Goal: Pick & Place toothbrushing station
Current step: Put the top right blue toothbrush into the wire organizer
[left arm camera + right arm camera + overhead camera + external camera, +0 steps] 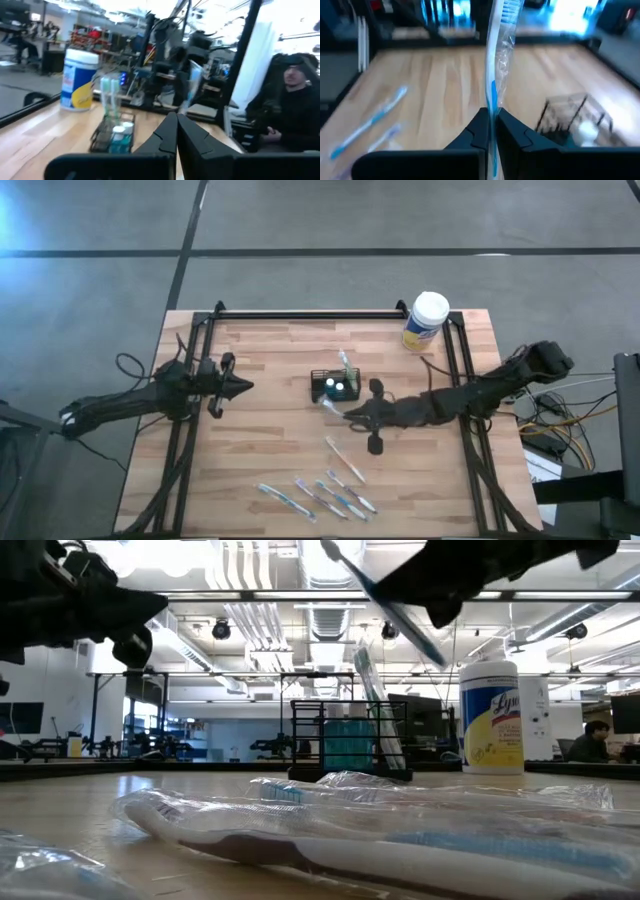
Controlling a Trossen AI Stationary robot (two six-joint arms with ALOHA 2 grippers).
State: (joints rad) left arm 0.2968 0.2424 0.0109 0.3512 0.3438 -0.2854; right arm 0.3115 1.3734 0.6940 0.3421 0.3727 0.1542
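Note:
The toothbrushing station, a small black wire-mesh caddy (333, 386) (349, 740) (569, 120) (114, 134), stands on its base mid-table; two wrapped toothbrushes stand upright in it. My right gripper (349, 415) (491, 120) hovers just near-right of the caddy, shut on another clear-wrapped toothbrush (496, 60) (395, 612). My left gripper (243, 387) (176, 134) waits shut at the left, raised above the table, pointing toward the caddy. Several more wrapped toothbrushes (320, 496) lie flat near the front edge. My right gripper pinches the wrapped toothbrush by its handle (492, 102) between its two fingers, through the clear wrapper. The fingers reach in from the table's right, slanting slightly down. The bristle head (508, 7) sticks out beyond the fingertips. The brush hangs slanted (395, 612), clear of the table.
A white-lidded, yellow-labelled round canister (426, 320) (492, 718) stands at the far right of the table. One wrapped toothbrush (345, 459) lies alone between the caddy and the front row. A black frame rail (320, 315) rims the table. A person (295, 105) sits beyond the right side.

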